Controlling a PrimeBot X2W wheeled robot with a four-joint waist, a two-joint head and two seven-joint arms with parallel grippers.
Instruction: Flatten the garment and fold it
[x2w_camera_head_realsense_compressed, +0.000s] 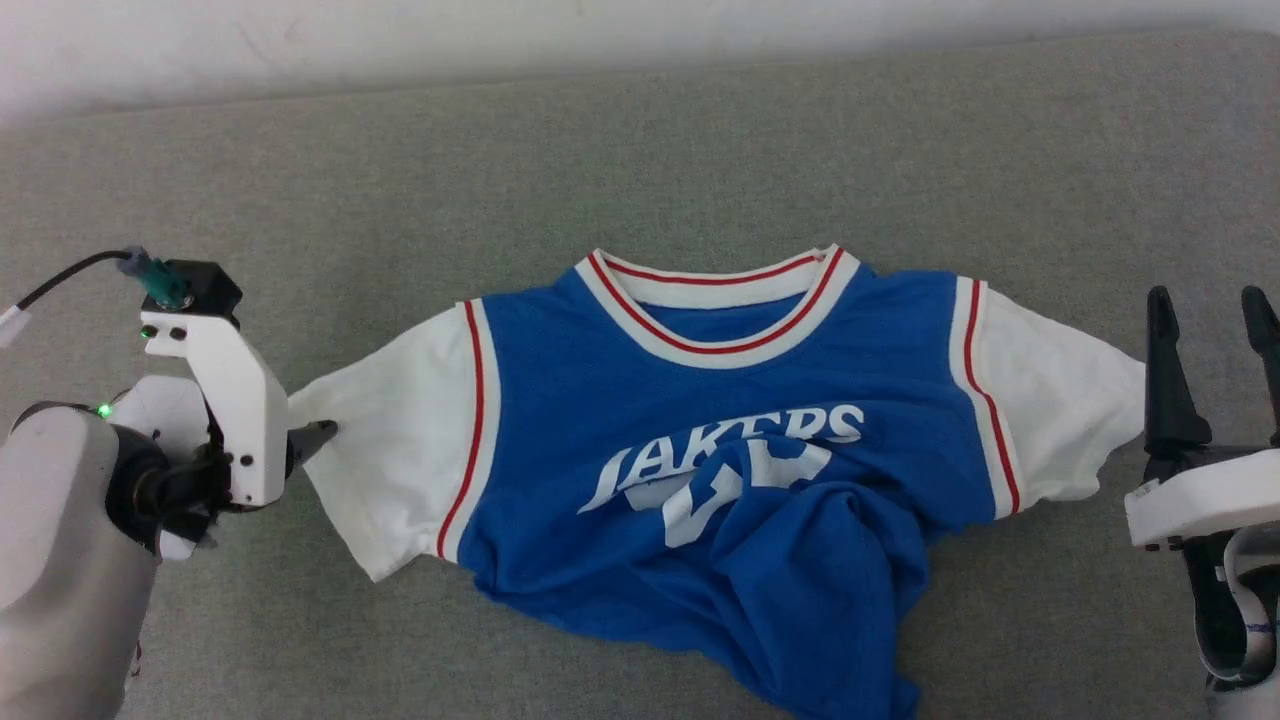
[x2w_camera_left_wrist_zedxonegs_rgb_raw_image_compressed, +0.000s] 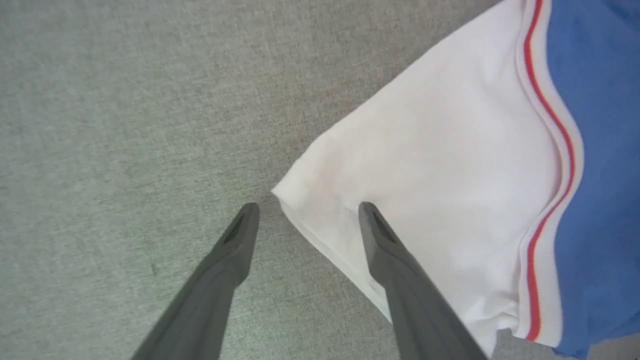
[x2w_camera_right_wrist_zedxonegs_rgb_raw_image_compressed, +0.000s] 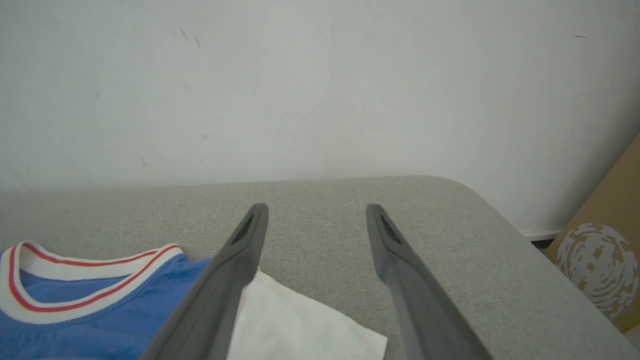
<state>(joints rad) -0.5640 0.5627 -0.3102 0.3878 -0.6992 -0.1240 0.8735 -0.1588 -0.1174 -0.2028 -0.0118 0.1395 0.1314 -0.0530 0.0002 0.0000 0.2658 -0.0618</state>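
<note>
The garment lies front up on the grey padded surface, collar toward the far side and both white sleeves spread out. Its lower blue part is bunched and twisted toward the near right, covering part of the number. My left gripper is open at the tip of the left sleeve. In the left wrist view the left gripper straddles the corner of the sleeve, with one finger over the white cloth. My right gripper stands open just right of the right sleeve. In the right wrist view the right gripper holds nothing, and the garment lies below it.
The grey padded surface runs back to a white wall, and its rounded right corner drops off. A brown cardboard box stands beyond that corner. A dark cable loops off my left wrist.
</note>
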